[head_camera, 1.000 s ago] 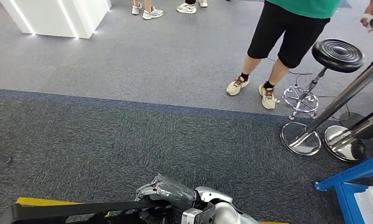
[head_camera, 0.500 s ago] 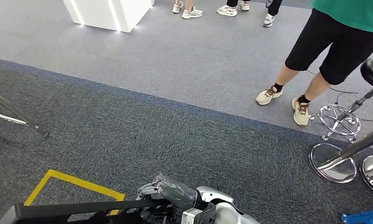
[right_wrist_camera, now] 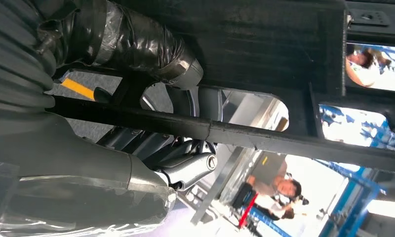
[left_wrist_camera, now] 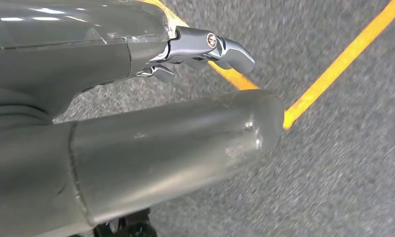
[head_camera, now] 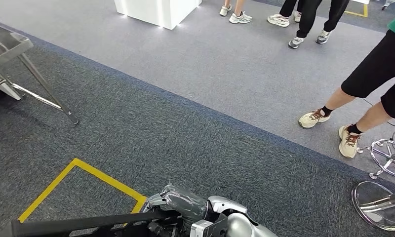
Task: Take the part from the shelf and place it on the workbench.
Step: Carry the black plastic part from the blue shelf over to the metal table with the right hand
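The part [head_camera: 82,223] is a flat black frame with a long bar, low in the head view. My right hand [head_camera: 181,204] grips its end, with taped fingers [head_camera: 185,200] wrapped over the bar. In the right wrist view the black part [right_wrist_camera: 264,34] crosses the picture, and my right hand [right_wrist_camera: 87,153] closes around its bar [right_wrist_camera: 245,137]. My left hand [left_wrist_camera: 136,103] hangs over the carpet with its thumb [left_wrist_camera: 185,138] and fingers [left_wrist_camera: 220,47] apart, holding nothing. A steel table [head_camera: 5,44] stands at the far left.
Yellow floor tape [head_camera: 99,177] marks a corner on the dark carpet just ahead of me. A person in black shorts [head_camera: 378,69] stands at the right, beside chrome stool bases [head_camera: 380,205]. Other people's feet [head_camera: 294,29] and a white lit plinth [head_camera: 156,10] lie farther off.
The whole scene has slid to the right, so the camera has turned left. The steel table and yellow tape came into view. My right hand still holds the part the same way.
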{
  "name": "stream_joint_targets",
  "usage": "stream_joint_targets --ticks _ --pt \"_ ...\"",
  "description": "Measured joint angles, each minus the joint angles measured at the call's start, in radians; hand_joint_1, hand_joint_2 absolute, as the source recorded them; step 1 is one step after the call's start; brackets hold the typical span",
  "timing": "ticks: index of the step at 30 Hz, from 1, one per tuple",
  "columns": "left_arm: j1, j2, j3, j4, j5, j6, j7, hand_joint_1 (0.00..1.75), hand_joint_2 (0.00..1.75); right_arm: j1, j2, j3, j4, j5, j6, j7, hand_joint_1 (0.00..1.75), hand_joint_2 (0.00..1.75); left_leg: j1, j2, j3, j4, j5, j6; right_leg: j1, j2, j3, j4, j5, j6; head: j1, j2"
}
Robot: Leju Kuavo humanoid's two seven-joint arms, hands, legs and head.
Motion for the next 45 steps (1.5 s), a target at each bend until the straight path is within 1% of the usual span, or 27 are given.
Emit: stream_joint_targets --ticks 1,2,4,6,8,10,12,14,15,16,18,20,21,23,24,26,28,30,31,32,33,35,37,39,41,43,45 --pt "0.0 0.0 -0.002 0.0 -0.005 -0.001 -0.009 0.0 0.0 0.0 0.0 0.001 0.0 0.004 -0.002 0.002 1.68 1.75 -0.002 -0.014 0.001 0.0 0.0 0.0 0.001 0.004 0.004 -0.021 0.027 -0.005 0.0 0.0" --pt "0.0 -0.001 -0.004 0.0 -0.009 -0.002 -0.014 0.0 0.0 0.0 0.0 0.001 0.0 0.006 -0.004 0.004 1.68 1.75 -0.003 -0.029 0.003 0.0 0.0 0.0 0.003 0.013 0.027 -0.079 0.068 -0.012 0.0 0.0" --pt "-0.001 -0.004 -0.007 0.0 -0.013 0.0 -0.017 0.0 0.0 -0.003 -0.001 0.001 0.0 0.008 -0.006 0.004 1.68 1.75 -0.004 -0.055 0.003 0.001 0.002 -0.003 0.006 0.058 0.088 -0.222 0.138 -0.029 0.0 0.0" --pt "0.0 -0.007 -0.008 0.0 -0.014 0.004 -0.016 0.0 0.0 -0.005 -0.001 0.001 0.001 0.009 -0.007 0.004 1.68 1.75 -0.001 -0.075 -0.001 0.001 0.004 -0.012 0.01 0.081 0.115 -0.287 0.156 -0.039 0.0 0.0" --pt "0.004 -0.008 -0.009 0.0 -0.015 0.005 -0.016 0.0 0.0 -0.007 0.0 0.001 0.001 0.01 -0.008 0.005 1.68 1.75 0.001 -0.09 -0.005 -0.003 0.007 -0.024 0.009 0.06 0.121 -0.298 0.16 -0.042 0.0 0.0" --pt "0.005 -0.008 -0.011 0.0 -0.015 0.006 -0.015 0.0 0.0 -0.009 0.001 0.002 0.001 0.01 -0.008 0.005 1.68 1.75 -0.001 -0.054 -0.016 0.019 -0.009 -0.031 0.004 0.036 0.133 -0.32 0.168 -0.049 0.0 0.0" --pt "-0.001 -0.008 -0.014 0.0 -0.015 0.007 -0.015 0.0 0.0 -0.009 0.002 0.002 0.001 0.01 -0.008 0.004 1.68 1.75 -0.003 0.007 -0.059 0.109 -0.061 -0.037 0.003 0.006 0.141 -0.334 0.173 -0.056 0.0 0.0" --pt "-0.005 -0.008 -0.014 0.0 -0.015 0.008 -0.015 0.0 0.0 -0.009 0.002 0.004 0.004 0.01 -0.008 0.005 1.68 1.75 0.002 0.031 -0.117 0.227 -0.113 -0.047 0.004 -0.025 0.14 -0.332 0.169 -0.058 0.0 0.0" --pt "-0.003 -0.008 -0.014 0.0 -0.015 0.008 -0.015 0.0 0.0 -0.008 0.002 0.004 0.006 0.01 -0.007 0.005 1.68 1.75 0.005 0.036 -0.13 0.254 -0.117 -0.053 0.004 -0.04 0.139 -0.329 0.166 -0.056 0.0 0.0" --pt "-0.001 -0.008 -0.015 0.0 -0.015 0.008 -0.015 0.0 0.0 -0.008 0.002 0.005 0.007 0.01 -0.007 0.005 1.68 1.75 0.009 0.04 -0.123 0.243 -0.102 -0.058 0.002 -0.054 0.138 -0.325 0.163 -0.053 0.0 0.0" --pt "0.0 -0.006 -0.015 0.0 -0.015 0.008 -0.015 0.0 0.0 -0.008 0.002 0.006 0.008 0.011 -0.007 0.006 1.68 1.75 0.014 0.068 -0.056 0.122 -0.045 -0.066 -0.001 -0.081 0.137 -0.31 0.151 -0.043 0.0 0.0" --pt "-0.002 -0.006 -0.015 0.001 -0.015 0.009 -0.015 0.0 0.0 -0.009 0.002 0.006 0.008 0.011 -0.008 0.006 1.68 1.75 0.011 0.1 -0.005 0.029 -0.018 -0.059 0.001 -0.101 0.136 -0.294 0.137 -0.03 0.0 0.0" --pt "-0.002 -0.006 -0.015 0.001 -0.015 0.009 -0.015 0.0 0.0 -0.009 0.002 0.006 0.008 0.011 -0.008 0.006 1.68 1.75 0.008 0.106 0.001 0.017 -0.02 -0.051 0.003 -0.109 0.137 -0.289 0.133 -0.023 0.0 0.0" --pt "0.0 -0.005 -0.016 0.002 -0.015 0.009 -0.015 0.0 0.0 -0.01 0.002 0.008 0.008 0.011 -0.008 0.005 1.68 1.75 0.005 0.089 -0.003 0.021 -0.021 -0.034 0.006 -0.124 0.141 -0.287 0.129 -0.012 0.0 0.0" --pt "0.003 -0.005 -0.016 0.002 -0.015 0.01 -0.015 0.0 0.0 -0.011 0.002 0.008 0.008 0.011 -0.008 0.005 1.68 1.75 0.006 0.079 -0.004 0.019 -0.02 -0.027 0.003 -0.121 0.144 -0.285 0.124 -0.006 0.0 0.0" --pt "0.002 -0.005 -0.016 0.002 -0.015 0.01 -0.015 0.0 0.0 -0.013 0.002 0.009 0.007 0.011 -0.008 0.005 1.68 1.75 0.009 0.058 -0.003 0.015 -0.015 -0.014 -0.003 -0.076 0.13 -0.245 0.092 0.004 0.0 0.0" --pt "-0.002 -0.005 -0.017 0.002 -0.014 0.009 -0.014 0.0 0.0 -0.012 0.0 0.01 0.008 0.011 -0.008 0.005 1.68 1.75 0.008 0.037 -0.005 0.013 -0.013 -0.006 -0.006 -0.02 0.076 -0.131 0.029 0.008 0.0 0.0" --pt "-0.003 -0.005 -0.018 0.002 -0.012 0.004 -0.003 0.0 0.0 -0.011 -0.001 0.011 0.009 0.012 -0.008 0.005 1.68 1.75 0.004 0.01 -0.007 0.014 -0.012 -0.003 -0.005 -0.004 0.018 -0.023 -0.006 0.006 0.0 0.0" --pt "-0.002 -0.005 -0.018 0.002 -0.008 -0.001 0.009 0.0 0.0 -0.01 -0.002 0.012 0.01 0.012 -0.008 0.005 1.68 1.75 0.002 -0.004 -0.007 0.014 -0.011 -0.003 -0.005 -0.001 0.009 -0.014 0.005 0.003 0.0 0.0" --pt "0.001 -0.005 -0.018 0.002 -0.004 -0.005 0.024 0.0 0.0 -0.011 -0.002 0.012 0.01 0.013 -0.008 0.005 1.68 1.75 0.0 -0.019 -0.006 0.014 -0.011 -0.003 -0.003 0.003 0.019 -0.043 0.035 -0.003 0.0 0.0" --pt "0.005 -0.004 -0.018 0.002 0.0 -0.008 0.038 0.0 0.0 -0.012 -0.002 0.013 0.011 0.013 -0.008 0.004 1.68 1.75 -0.002 -0.034 -0.005 0.014 -0.01 -0.003 -0.001 0.016 0.046 -0.106 0.076 -0.012 0.0 0.0" --pt "0.012 -0.004 -0.018 0.002 0.005 -0.012 0.06 0.0 0.0 -0.015 -0.002 0.015 0.011 0.013 -0.009 0.003 1.68 1.75 -0.002 -0.059 -0.005 0.014 -0.008 -0.007 0.002 0.063 0.101 -0.232 0.132 -0.034 0.0 0.0" --pt "0.018 -0.002 -0.017 0.003 0.004 -0.011 0.068 0.0 0.0 -0.018 -0.003 0.015 0.012 0.012 -0.009 0.002 1.68 1.75 0.005 -0.079 -0.011 0.011 -0.003 -0.017 0.006 0.084 0.12 -0.28 0.141 -0.046 0.0 0.0" --pt "0.028 0.001 -0.017 0.003 0.0 -0.012 0.071 0.0 0.0 -0.022 -0.003 0.016 0.013 0.012 -0.01 0.002 1.68 1.75 0.01 -0.097 -0.015 0.008 0.001 -0.031 0.005 0.06 0.126 -0.295 0.149 -0.048 0.0 0.0" --pt "0.034 0.004 -0.017 0.004 -0.001 -0.011 0.075 0.0 0.0 -0.024 -0.002 0.017 0.015 0.01 -0.01 0.001 1.68 1.75 0.003 -0.061 -0.028 0.036 -0.018 -0.039 -0.001 0.033 0.142 -0.323 0.16 -0.054 0.0 0.0" --pt "0.031 0.007 -0.017 0.004 -0.001 -0.009 0.077 0.0 0.0 -0.025 -0.001 0.017 0.017 0.009 -0.01 0.001 1.68 1.75 -0.001 0.003 -0.072 0.131 -0.074 -0.043 0.0 0.002 0.151 -0.339 0.166 -0.058 0.0 0.0" --pt "0.028 0.009 -0.017 0.004 -0.001 -0.008 0.077 0.0 0.0 -0.024 -0.001 0.018 0.021 0.008 -0.009 0.001 1.68 1.75 0.004 0.03 -0.124 0.238 -0.12 -0.05 0.002 -0.031 0.15 -0.337 0.163 -0.058 -0.001 0.0"
